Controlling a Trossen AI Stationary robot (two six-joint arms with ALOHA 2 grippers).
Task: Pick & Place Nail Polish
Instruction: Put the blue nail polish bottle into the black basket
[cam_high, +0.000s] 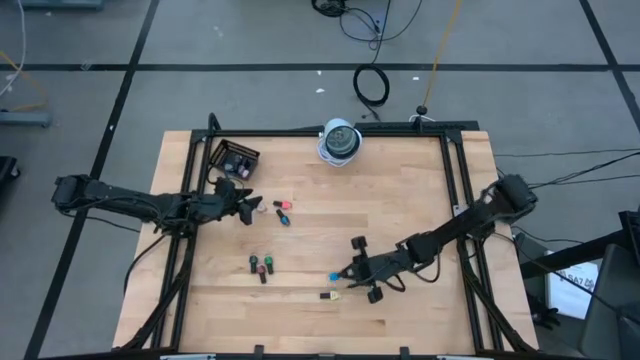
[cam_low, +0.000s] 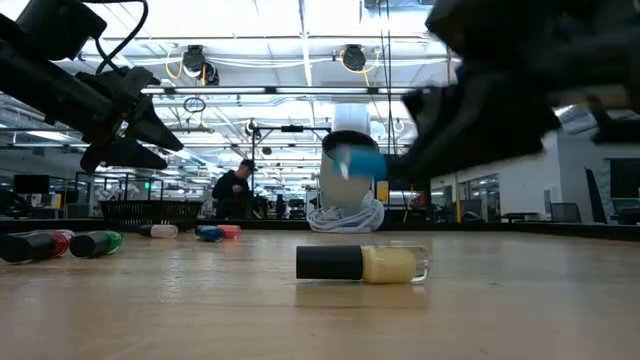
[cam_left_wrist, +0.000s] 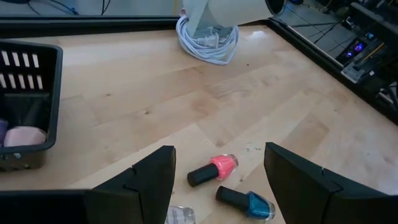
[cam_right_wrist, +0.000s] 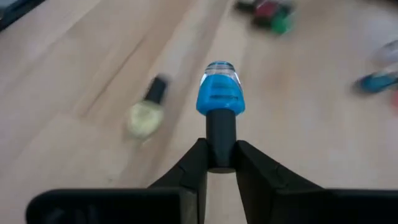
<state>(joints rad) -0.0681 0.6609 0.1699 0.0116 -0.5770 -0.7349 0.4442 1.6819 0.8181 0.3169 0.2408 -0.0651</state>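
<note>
My right gripper (cam_right_wrist: 221, 155) is shut on a light-blue nail polish bottle (cam_right_wrist: 220, 93), above the table near its front middle (cam_high: 332, 275). A yellow bottle (cam_low: 365, 264) lies on its side just below, toward the near edge. A red bottle (cam_high: 254, 263) and a green bottle (cam_high: 267, 266) lie to the left. My left gripper (cam_left_wrist: 219, 158) stands open above a pink bottle (cam_left_wrist: 214, 169), a teal bottle (cam_left_wrist: 245, 202) and a clear one (cam_left_wrist: 180, 216), touching none. The black basket (cam_left_wrist: 31, 106) holds pale bottles. My right gripper pinches the blue bottle's dark cap (cam_right_wrist: 221, 134) between its two fingers. The fingers come slanting down from the table's right side and lie along the bottle. The blue body sticks out past the fingertips, and the bottle is lifted clear of the table (cam_low: 360, 160).
A white device with a coiled cord (cam_high: 340, 141) stands at the far edge, middle. The black basket (cam_high: 233, 157) sits at the far left, just beyond my left gripper (cam_high: 250, 207). Black rails (cam_high: 455, 180) run along the table's sides. Bare wood lies between the two bottle groups.
</note>
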